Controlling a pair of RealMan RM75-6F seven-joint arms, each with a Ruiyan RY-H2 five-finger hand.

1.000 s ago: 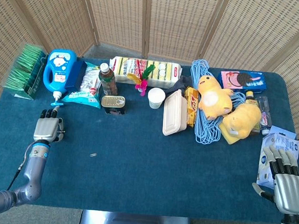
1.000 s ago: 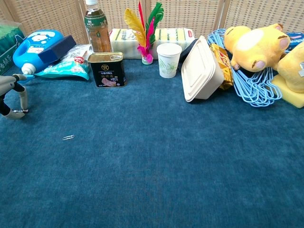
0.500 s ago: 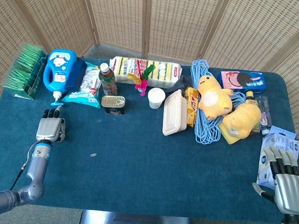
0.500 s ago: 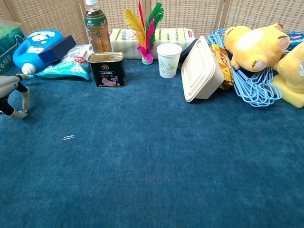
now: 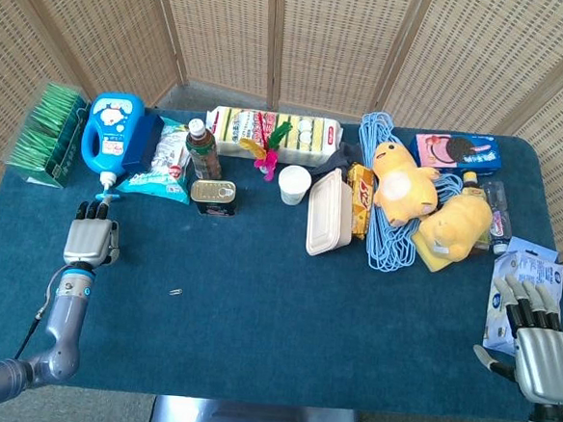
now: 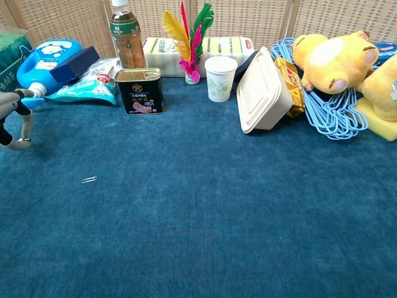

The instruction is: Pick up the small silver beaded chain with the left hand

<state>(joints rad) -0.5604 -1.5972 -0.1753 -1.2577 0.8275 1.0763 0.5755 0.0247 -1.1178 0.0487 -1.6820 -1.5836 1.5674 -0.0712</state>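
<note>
The small silver beaded chain (image 5: 175,291) was seen lying alone on bare worktop (image 5: 273,326), well clear of the clutter, so approach was judged unobstructed. Left robot hand (image 5: 91,239) was held empty, fingers half curled, apart from it. Right robot hand (image 5: 535,347) was parked idle, empty, fingers spread.

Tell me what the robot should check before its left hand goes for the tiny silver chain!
1. Chain in sight: the silver beaded chain lies alone on the blue table. Ok.
2. Left hand free: holds nothing. Ok.
3. Left hand over the chain: off to the chain's left, apart from it. Not ok.
4. Path clear: bare cloth between them. Ok.
5. Right hand out of the way: at the right edge. Ok.
6. Finger spread for so small a thing: cannot tell.
</note>
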